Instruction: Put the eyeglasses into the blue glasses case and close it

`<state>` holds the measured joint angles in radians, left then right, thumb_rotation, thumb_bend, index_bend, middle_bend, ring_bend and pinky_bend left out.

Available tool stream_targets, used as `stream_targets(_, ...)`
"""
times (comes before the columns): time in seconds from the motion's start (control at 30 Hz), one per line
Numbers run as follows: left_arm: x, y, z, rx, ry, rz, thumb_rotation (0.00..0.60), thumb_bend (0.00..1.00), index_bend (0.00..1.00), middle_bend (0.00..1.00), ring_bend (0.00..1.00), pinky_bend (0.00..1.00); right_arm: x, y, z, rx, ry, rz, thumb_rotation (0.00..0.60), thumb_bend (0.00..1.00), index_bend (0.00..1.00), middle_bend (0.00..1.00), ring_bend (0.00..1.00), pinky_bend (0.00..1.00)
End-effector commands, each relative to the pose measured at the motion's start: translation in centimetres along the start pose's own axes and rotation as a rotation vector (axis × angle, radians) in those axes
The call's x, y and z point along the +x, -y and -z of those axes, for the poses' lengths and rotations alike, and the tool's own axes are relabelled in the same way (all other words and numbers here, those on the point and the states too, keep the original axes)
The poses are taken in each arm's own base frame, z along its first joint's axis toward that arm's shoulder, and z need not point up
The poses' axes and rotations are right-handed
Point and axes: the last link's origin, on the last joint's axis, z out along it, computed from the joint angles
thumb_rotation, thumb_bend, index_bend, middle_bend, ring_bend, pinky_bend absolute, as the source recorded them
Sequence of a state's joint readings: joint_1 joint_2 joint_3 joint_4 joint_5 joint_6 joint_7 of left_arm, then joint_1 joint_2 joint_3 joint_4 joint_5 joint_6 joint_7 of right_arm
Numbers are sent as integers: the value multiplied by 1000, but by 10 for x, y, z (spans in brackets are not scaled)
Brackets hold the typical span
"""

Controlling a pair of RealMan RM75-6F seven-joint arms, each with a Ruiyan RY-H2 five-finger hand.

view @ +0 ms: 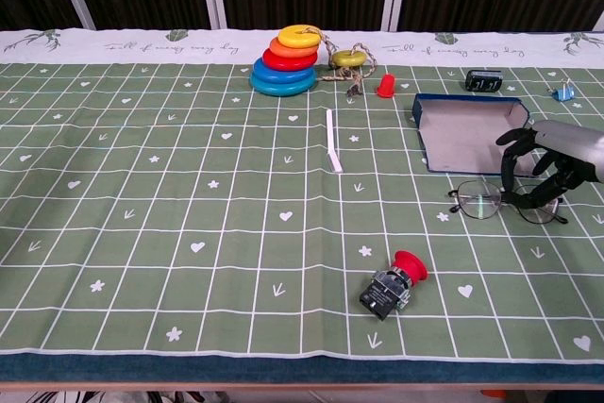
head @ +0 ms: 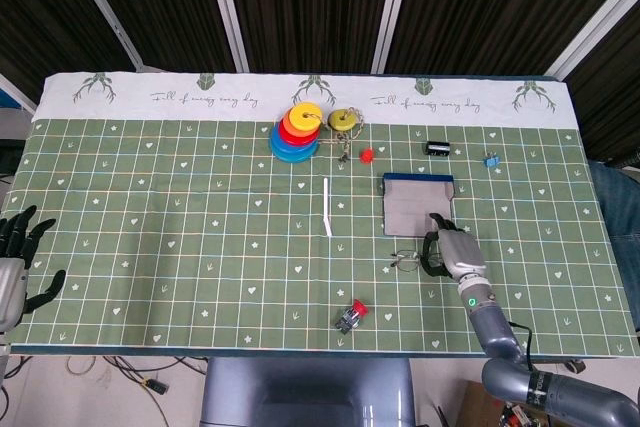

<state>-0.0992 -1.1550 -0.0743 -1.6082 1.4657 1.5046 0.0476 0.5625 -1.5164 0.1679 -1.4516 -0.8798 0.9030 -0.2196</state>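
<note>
Chest view has the right hand (view: 552, 162) at the table's right edge, fingers curled down around the right side of the eyeglasses (view: 505, 203), pinching the frame. The left lens sticks out to the hand's left. Whether the glasses are lifted or resting on the green mat (view: 189, 195) cannot be told. Just beyond the fingertips lies the blue glasses case (view: 469, 129), open, its grey inside facing up. Nearer the camera and left of the hand sits a red push button (view: 394, 282). Far behind, a stack of coloured rings (view: 286, 60) stands below the mat's white border, where cursive writing reads roughly "Full of energy every day". From the head view, the left hand (head: 20, 257) hovers at the far left edge, fingers spread, holding nothing.
</note>
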Motion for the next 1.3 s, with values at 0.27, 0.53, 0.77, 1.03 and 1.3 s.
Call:
stream_targets(0.27, 0, 0, 0, -1, 0, 2, 600, 313, 136, 0, 0, 0, 3, 3, 1, 9, 1, -12, 600, 527, 637, 114, 140, 208)
stream_targets(0.53, 0, 0, 1, -1, -1, 7, 600, 313, 136, 0, 0, 0, 25, 8, -5, 36, -24, -9, 600, 543, 636, 113, 139, 208)
stream_targets(0.77, 0, 0, 1, 3, -2, 9, 600, 313, 136, 0, 0, 0, 68, 14, -33, 88, -110, 92, 600, 543, 646, 97, 125, 208)
stream_targets(1.03, 1, 0, 0, 9, -10, 9, 600, 313, 136, 0, 0, 0, 86, 18, -61, 114, -111, 202, 600, 542, 654, 76, 91, 189)
stream_targets(1.3, 0, 1, 0, 14, -10, 1, 600, 313, 136, 0, 0, 0, 88, 21, -77, 122, -110, 236, 600, 542, 660, 70, 85, 187)
